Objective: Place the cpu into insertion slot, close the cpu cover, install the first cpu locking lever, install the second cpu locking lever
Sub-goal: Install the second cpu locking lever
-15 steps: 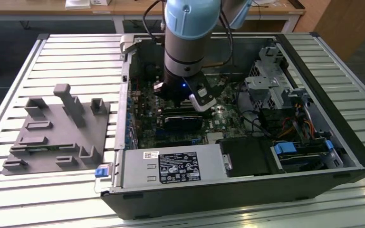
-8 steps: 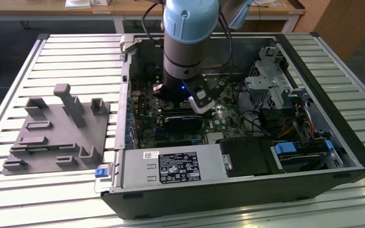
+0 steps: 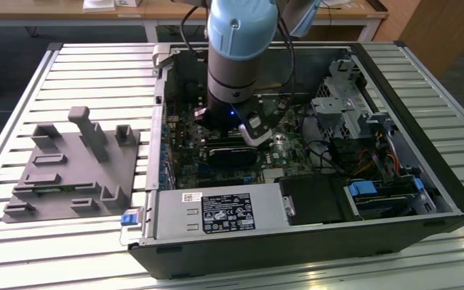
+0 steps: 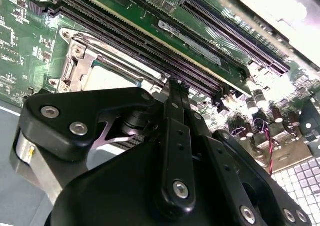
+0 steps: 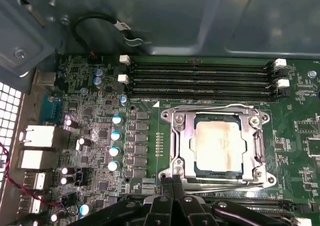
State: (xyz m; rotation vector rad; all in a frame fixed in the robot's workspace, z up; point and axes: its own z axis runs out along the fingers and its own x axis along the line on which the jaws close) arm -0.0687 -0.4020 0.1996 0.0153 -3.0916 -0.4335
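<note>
Right now my gripper (image 5: 172,186) sits low over the board, its fingers (image 4: 176,136) pressed together with nothing between them, tips just at the near edge of the insertion slot (image 5: 217,147). In the first wrist view those tips touch, or nearly touch, a thin wire lever (image 5: 220,185) running along the socket's near side; I cannot tell whether there is real contact. Just beyond, the cpu (image 5: 218,145) lies flat in the socket, pale face up, and the cpu cover (image 5: 182,143) appears folded down around it as a silvery frame. So I judge seating and closing done, and a locking lever is the step in hand. Whether either lever is already hooked I cannot make out. The coming move calls for a firm sideways-and-down push without slipping onto the board. Farther off run the long memory slots (image 5: 200,78). In the exterior view the arm (image 3: 240,54) stands inside the open computer case (image 3: 425,151) on the slatted bench (image 3: 22,241), a grey fixture (image 3: 70,166) alongside.
</note>
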